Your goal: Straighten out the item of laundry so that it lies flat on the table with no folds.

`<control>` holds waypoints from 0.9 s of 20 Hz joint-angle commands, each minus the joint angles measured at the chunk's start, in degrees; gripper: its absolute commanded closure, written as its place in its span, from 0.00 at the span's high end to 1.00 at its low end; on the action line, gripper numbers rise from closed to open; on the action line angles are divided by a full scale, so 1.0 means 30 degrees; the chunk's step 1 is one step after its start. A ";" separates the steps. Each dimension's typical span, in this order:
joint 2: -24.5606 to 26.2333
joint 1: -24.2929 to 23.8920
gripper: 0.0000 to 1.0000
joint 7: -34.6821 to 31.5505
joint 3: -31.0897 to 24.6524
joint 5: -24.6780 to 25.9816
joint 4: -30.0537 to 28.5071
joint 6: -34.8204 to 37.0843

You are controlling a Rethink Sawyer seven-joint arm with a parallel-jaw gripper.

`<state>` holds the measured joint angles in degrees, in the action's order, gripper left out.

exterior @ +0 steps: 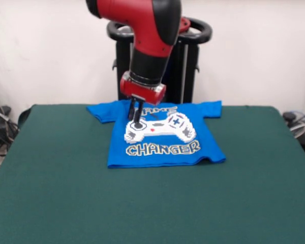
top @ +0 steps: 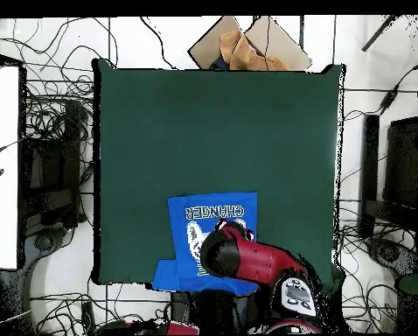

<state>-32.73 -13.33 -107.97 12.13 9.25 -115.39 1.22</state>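
- At the table's [exterior: 51,193] robot-side edge, roughly mid-width: blue T-shirt [exterior: 165,152] lies print-up, collar end toward the robot, hem toward the open green cloth.
- Gripper [exterior: 136,121] hangs straight down from the red/black arm, tips on or just above the shirt at the controller print's left part (front view). Fingers [exterior: 138,114] look near-closed, dark, close together; they don't pinch any fabric; can't tell if they press on it.
- Overhead view: arm covers the gripper & much of the shirt's robot-side half, so no check on contact from there.
- Shirt mostly flat already. Body spread, "CHANGER" reads clean, both sleeves out to the sides.
- Leftovers: small ripple at the hem's right corner (front view); the sleeve on the left looks a bit bunched. Top word partly hidden by the gripper.
- Why gripper is there, my guess: it's only passing over the chest, not holding or dragging cloth.
- Judgement: task nearly done; next move prob. on over the shirt with the gripper empty, toward the right and the hem (front view).
- Risk: catching the shirt in passing would tent the fabric, making new folds.
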 commanded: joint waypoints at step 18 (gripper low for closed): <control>0.1478 0.0797 0.00 -0.2234 -0.3445 -0.0737 0.3770 0.2666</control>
<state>-32.76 -12.86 -107.97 6.88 8.86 -109.22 8.53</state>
